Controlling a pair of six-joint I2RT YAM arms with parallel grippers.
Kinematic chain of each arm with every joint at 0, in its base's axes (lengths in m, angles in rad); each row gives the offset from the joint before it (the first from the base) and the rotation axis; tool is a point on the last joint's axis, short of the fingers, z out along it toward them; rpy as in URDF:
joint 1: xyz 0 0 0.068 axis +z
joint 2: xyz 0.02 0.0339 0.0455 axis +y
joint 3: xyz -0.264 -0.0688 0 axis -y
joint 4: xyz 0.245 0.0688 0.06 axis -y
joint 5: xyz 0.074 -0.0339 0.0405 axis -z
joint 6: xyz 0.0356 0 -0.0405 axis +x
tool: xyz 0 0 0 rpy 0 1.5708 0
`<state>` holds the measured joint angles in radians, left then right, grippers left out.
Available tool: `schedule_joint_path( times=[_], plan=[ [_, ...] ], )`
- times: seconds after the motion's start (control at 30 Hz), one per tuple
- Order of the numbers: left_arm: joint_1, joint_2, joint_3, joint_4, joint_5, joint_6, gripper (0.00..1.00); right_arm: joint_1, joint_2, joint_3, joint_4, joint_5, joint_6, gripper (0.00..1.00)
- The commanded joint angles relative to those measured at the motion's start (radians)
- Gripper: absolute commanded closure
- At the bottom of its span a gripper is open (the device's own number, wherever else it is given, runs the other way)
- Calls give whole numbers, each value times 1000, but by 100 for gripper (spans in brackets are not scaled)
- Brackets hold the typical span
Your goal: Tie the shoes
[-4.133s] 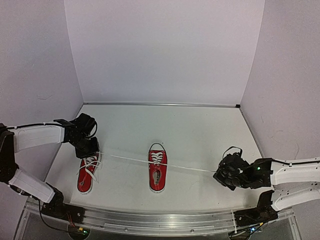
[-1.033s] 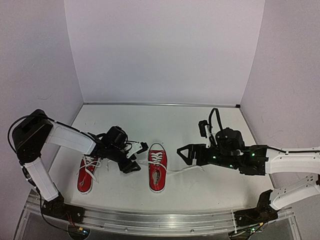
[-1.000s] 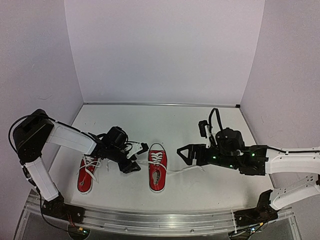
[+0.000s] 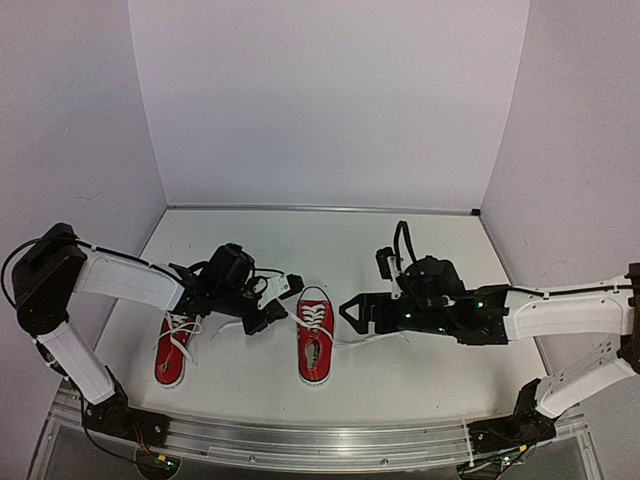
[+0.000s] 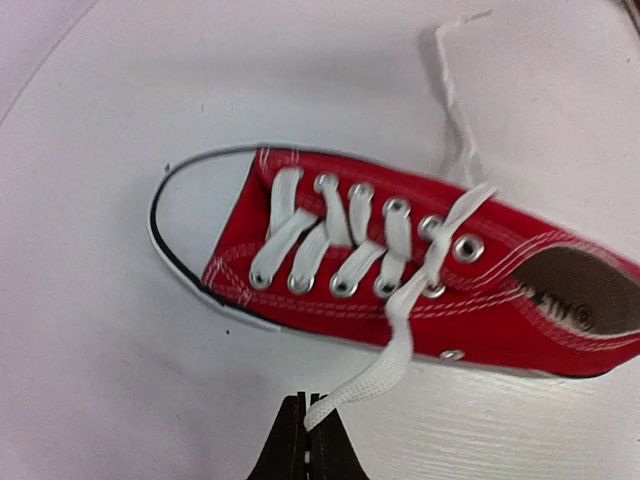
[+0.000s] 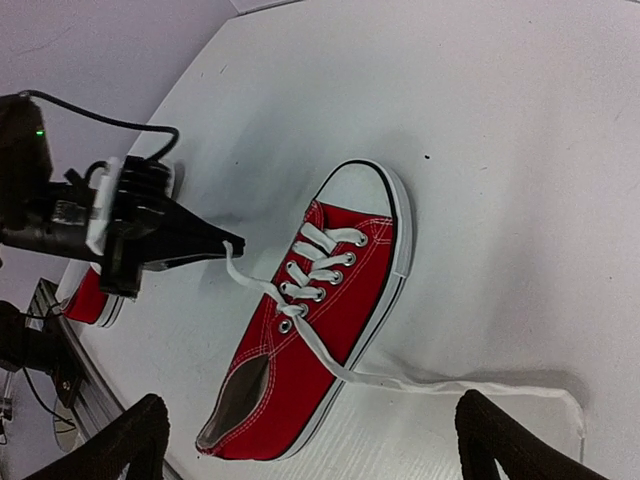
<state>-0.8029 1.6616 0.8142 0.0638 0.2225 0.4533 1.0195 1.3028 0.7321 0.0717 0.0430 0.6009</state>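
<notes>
Left gripper (image 5: 305, 452) is clamped on one lace end (image 5: 345, 395) of the middle shoe (image 4: 315, 345), which lies on the table (image 4: 400, 250) between the arms, while the right gripper (image 4: 351, 313) is spread apart nearby, probably for the other lace (image 6: 450, 386).

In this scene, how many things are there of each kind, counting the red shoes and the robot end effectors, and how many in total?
Red shoes: 2 (left shoe, middle shoe)
End effectors: 2 (left end effector, shut on the middle shoe's lace; right end effector, open)
Total: 4
</notes>
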Motion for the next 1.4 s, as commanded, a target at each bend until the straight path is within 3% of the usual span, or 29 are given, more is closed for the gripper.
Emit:
schedule_joint_path(
  times=[0.0,0.37,0.7,1.37],
  plan=[
    [-38,-112,-14,48,62,-72,100,-4,76,88,2,-34,12,7],
    [-93,-90,1,114,93,-121,100,-5,251,196,67,-189,20,47],
    [-100,-79,-11,143,95,-139,100,-5,402,247,225,-289,33,56],
    [-111,-74,-6,131,104,-118,100,-5,466,276,243,-283,28,74]
  ],
)
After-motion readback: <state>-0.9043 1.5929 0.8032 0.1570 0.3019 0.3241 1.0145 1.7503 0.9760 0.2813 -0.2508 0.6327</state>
